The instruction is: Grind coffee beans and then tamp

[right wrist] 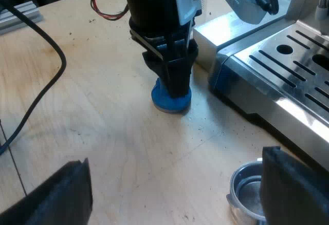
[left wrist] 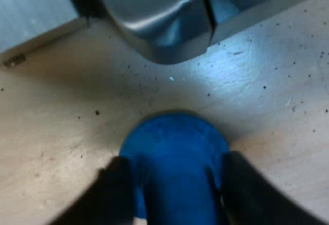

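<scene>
Espresso machine [right wrist: 288, 71] is noted at twelve o'clock from the left hand [left wrist: 176, 163]. On the bench [right wrist: 103, 112], the right hand [right wrist: 175, 166] is spread wide and empty, with the metal holder [right wrist: 245, 184] beside one finger. The blue tamper [left wrist: 175, 137] is clamped by the left hand. Grounds cannot be confirmed; tamping is judged pending.

Metal holder [right wrist: 245, 190] half behind right gripper [right wrist: 175, 159]

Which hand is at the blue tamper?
The left hand, down over the blue tamper; the right hand hangs open beside the metal holder instead.

Wooden table [right wrist: 103, 127] — dark specks [left wrist: 96, 113] scattered.
</scene>
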Action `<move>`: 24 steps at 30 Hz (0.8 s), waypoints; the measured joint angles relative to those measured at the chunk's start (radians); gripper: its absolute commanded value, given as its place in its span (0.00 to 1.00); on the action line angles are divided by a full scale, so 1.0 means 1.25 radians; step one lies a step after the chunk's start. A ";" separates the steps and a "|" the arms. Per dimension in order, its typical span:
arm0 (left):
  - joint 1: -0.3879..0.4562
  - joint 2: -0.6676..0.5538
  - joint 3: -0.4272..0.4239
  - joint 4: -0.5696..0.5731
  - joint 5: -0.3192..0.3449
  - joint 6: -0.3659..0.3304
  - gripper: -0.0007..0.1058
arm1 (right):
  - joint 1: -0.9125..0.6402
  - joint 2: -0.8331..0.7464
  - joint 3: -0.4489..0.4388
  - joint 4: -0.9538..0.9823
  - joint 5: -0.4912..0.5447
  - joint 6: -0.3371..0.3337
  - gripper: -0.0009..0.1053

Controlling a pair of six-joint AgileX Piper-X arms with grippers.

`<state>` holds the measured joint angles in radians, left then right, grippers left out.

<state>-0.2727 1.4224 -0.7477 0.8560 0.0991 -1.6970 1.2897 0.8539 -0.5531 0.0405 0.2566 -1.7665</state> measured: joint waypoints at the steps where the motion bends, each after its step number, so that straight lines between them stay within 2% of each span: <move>1: 0.000 0.000 0.000 0.002 -0.002 0.006 0.08 | 0.000 0.000 0.000 0.000 0.000 0.000 0.66; 2: 0.000 0.000 -0.002 0.007 -0.002 0.018 0.01 | 0.000 0.000 0.000 0.000 0.000 0.000 0.66; 9: 0.000 -0.043 -0.001 0.048 -0.002 0.037 0.01 | 0.000 0.000 0.000 0.000 0.000 0.000 0.66; 18: 0.000 -0.249 -0.001 0.060 0.002 0.045 0.01 | 0.000 0.000 0.000 0.000 0.000 0.000 0.66; 20: 0.000 -0.315 -0.001 0.082 0.037 0.045 0.01 | 0.000 0.000 0.000 0.000 0.000 0.000 0.66; 24: 0.000 -0.387 -0.001 0.115 0.079 0.045 0.01 | 0.000 0.000 0.000 0.000 0.000 0.000 0.66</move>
<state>-0.2727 0.9387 -0.7485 0.9994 0.1976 -1.6403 1.2897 0.8539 -0.5531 0.0405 0.2566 -1.7665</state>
